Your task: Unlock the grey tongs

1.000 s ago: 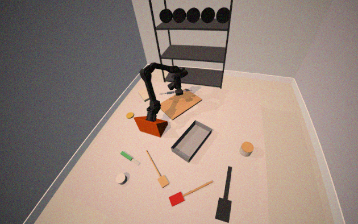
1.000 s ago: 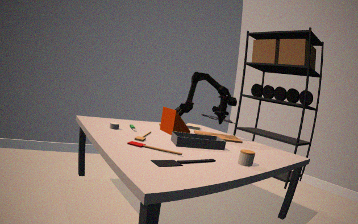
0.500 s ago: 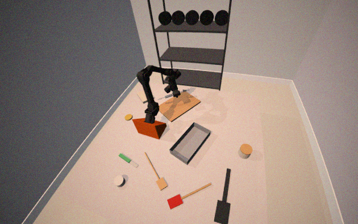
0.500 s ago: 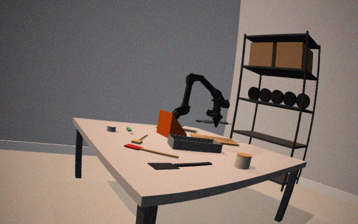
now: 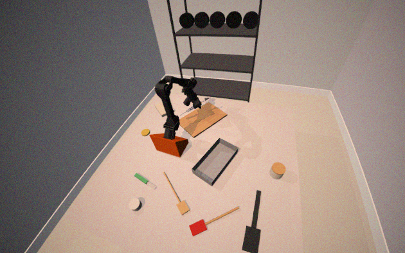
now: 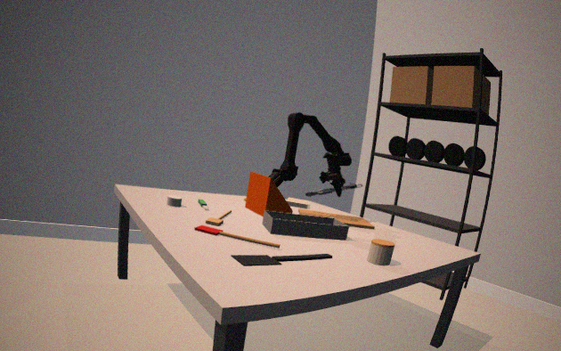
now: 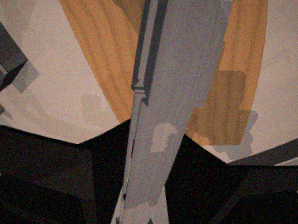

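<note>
My gripper is shut on the grey tongs. It holds them in the air, roughly level, above the wooden board. In the wrist view the tongs run away from the fingers over the board, their two arms close together. I cannot tell whether the lock is released. The grey roasting tin stands empty in front of the board.
The arm's orange base is beside the board. A black shelf rack stands behind it. A lidded jar, black spatula, red spatula, wooden spatula, green marker, white puck and yellow disc lie around.
</note>
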{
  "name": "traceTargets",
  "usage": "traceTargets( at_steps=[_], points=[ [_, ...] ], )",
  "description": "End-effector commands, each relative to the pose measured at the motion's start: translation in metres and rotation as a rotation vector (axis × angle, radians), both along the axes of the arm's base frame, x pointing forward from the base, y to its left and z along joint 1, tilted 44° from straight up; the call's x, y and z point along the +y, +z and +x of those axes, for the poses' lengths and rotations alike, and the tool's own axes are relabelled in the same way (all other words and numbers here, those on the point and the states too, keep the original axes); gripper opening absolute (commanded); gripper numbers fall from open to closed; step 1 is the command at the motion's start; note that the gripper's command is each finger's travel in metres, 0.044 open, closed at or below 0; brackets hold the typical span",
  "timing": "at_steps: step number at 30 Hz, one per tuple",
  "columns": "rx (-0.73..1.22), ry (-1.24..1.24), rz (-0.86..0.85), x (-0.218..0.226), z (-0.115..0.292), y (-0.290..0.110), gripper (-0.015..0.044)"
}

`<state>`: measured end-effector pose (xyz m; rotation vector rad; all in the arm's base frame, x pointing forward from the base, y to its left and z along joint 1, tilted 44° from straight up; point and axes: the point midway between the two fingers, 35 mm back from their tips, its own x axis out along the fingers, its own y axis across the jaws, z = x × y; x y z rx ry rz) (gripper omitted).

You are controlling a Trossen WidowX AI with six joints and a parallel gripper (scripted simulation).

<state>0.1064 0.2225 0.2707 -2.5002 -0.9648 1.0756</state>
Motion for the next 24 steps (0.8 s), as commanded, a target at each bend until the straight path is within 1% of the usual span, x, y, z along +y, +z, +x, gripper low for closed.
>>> traceTargets(
  at_steps=[1,13,24],
  points=[
    [-0.049,-0.043,0.043,-0.004,-0.001,0.005,-0.0150],
    [-0.163,-0.154,0.183,-0.019,-0.007,0.018,-0.0150],
    [-0.224,-0.260,0.337,-0.038,-0.012,0.029,-0.0150]
  ],
)
